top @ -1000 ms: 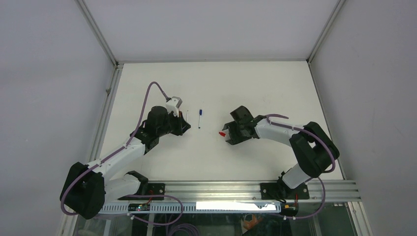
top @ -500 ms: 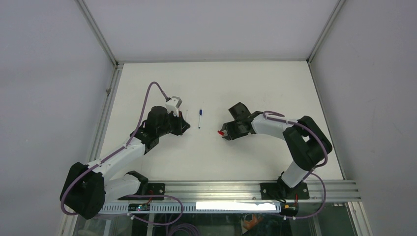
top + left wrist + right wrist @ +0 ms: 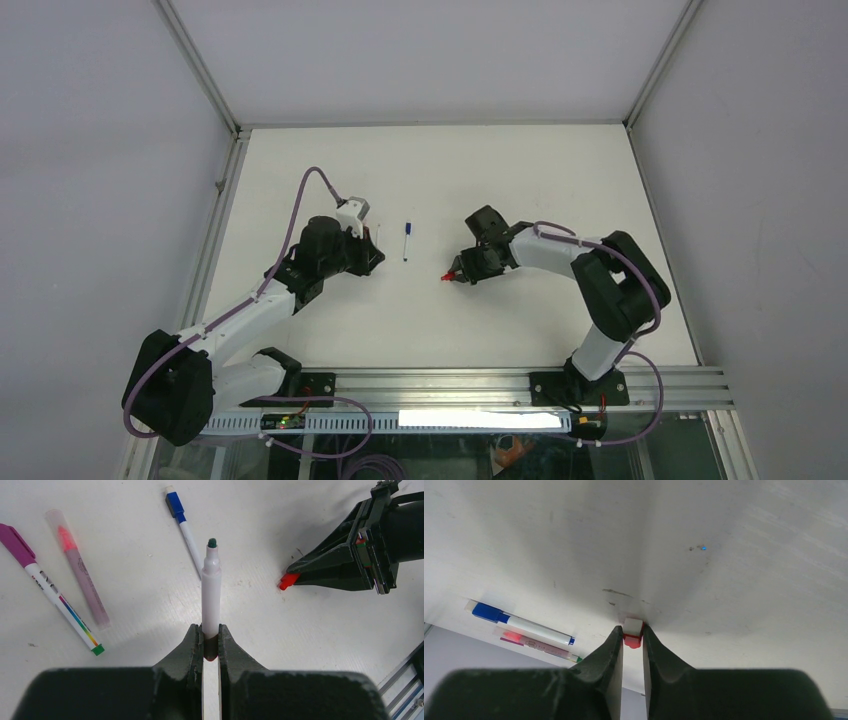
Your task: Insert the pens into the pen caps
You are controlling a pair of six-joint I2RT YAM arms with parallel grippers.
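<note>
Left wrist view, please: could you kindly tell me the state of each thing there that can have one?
white pen: uncapped, dark tip bare, clamped by its rear end.
left claw: shut on the white pen.
blue-capped pen: capped, lying loose.
pink highlighter: capped, lying loose.
purple-capped pen: capped, lying loose.
red cap: on no pen, pinched at the fingertips.
right claw: shut on the red cap.

The top view looks steeply down from behind the arm bases over the whole flat white bench (image 3: 500, 170). Both wrist views sit low and close, facing each other, sharing the slim white blue-capped pen (image 3: 184, 527)
</note>
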